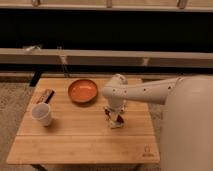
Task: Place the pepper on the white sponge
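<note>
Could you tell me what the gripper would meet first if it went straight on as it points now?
The gripper points down, low over the table. Right under it sit red and whitish bits, likely the pepper and sponge, so probably those first; depth is unclear.

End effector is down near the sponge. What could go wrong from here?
1. The end effector sits low over the small flat off-white sponge, hiding most of it; the small dark red pepper could land off-centre and roll onto the wooden table.
2. The white arm passes close to the round orange bowl; a wide retreat could clip it.
</note>
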`<state>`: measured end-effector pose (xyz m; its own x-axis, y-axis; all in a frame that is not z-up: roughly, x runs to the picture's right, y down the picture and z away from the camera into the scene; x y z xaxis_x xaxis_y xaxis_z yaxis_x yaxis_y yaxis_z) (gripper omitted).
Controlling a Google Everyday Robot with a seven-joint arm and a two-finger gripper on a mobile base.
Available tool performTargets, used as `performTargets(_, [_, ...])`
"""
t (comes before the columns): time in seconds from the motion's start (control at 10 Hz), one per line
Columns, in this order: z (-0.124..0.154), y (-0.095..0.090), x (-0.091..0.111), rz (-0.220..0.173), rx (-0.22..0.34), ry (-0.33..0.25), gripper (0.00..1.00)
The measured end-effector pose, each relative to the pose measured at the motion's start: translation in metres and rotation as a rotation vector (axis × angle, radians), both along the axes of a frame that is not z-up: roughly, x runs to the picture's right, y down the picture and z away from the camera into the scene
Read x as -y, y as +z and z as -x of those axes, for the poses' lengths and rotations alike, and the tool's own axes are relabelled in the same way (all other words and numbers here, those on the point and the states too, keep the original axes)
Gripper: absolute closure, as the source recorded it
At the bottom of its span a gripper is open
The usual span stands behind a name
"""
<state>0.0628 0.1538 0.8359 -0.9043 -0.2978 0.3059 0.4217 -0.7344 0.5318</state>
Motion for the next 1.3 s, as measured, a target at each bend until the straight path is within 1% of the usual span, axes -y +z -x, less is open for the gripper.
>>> performTargets(0.1, [-0.0026, 0.0018, 0.0011, -0.001, -0.004, 0.001, 0.91])
performTargets(0.2, [-0.0041, 0.0032, 0.0017, -0.002, -0.007, 0.002, 0.78])
performTargets(0.4, [-0.0028, 0.0036, 0.0017, -0.004, -0.005, -0.002, 0.61])
performTargets(0.6, [-0.0034, 0.0026, 0.0030, -0.008, 0.000, -0.001, 0.38])
performTargets(0.8, [-0.0003, 0.0023, 0.0033, -0.007, 0.011, -0.003, 0.23])
performTargets(0.9, [0.0006, 0.0018, 0.0031, -0.005, 0.017, -0.004, 0.20])
performTargets(1.3, [0.0048, 0.0020, 0.0002, 0.004, 0.035, -0.013, 0.20])
